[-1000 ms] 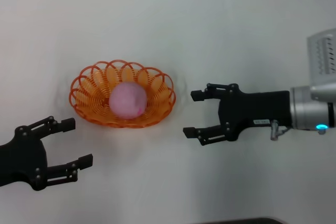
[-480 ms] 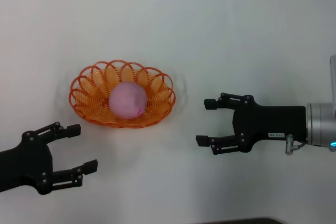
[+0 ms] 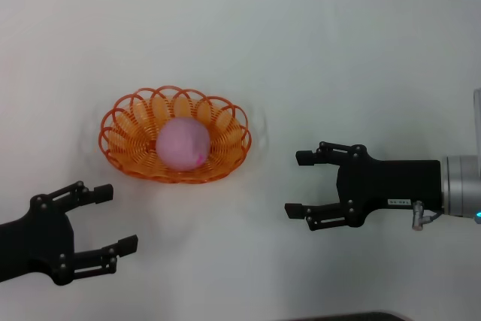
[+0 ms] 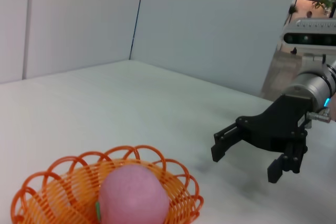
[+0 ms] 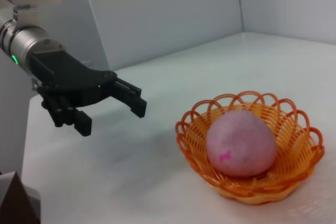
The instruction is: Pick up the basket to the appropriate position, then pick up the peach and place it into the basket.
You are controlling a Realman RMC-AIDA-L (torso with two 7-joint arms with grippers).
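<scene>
The peach (image 3: 183,144) is sitting inside the basket (image 3: 120,148) on the white table (image 3: 301,50); the left end effector (image 3: 111,219) and right end effector (image 3: 299,183) are hovering wide open, flanking it, holding nothing.

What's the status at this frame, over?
Left gripper open, empty, near side of basket. Right gripper open, empty, off to its right. Peach sits in basket on table. Nothing in the way.

head: overhead, looking down | wrists: low, facing inward from opposite sides | shared: basket (image 3: 175,145) holding peach (image 3: 183,143)
</scene>
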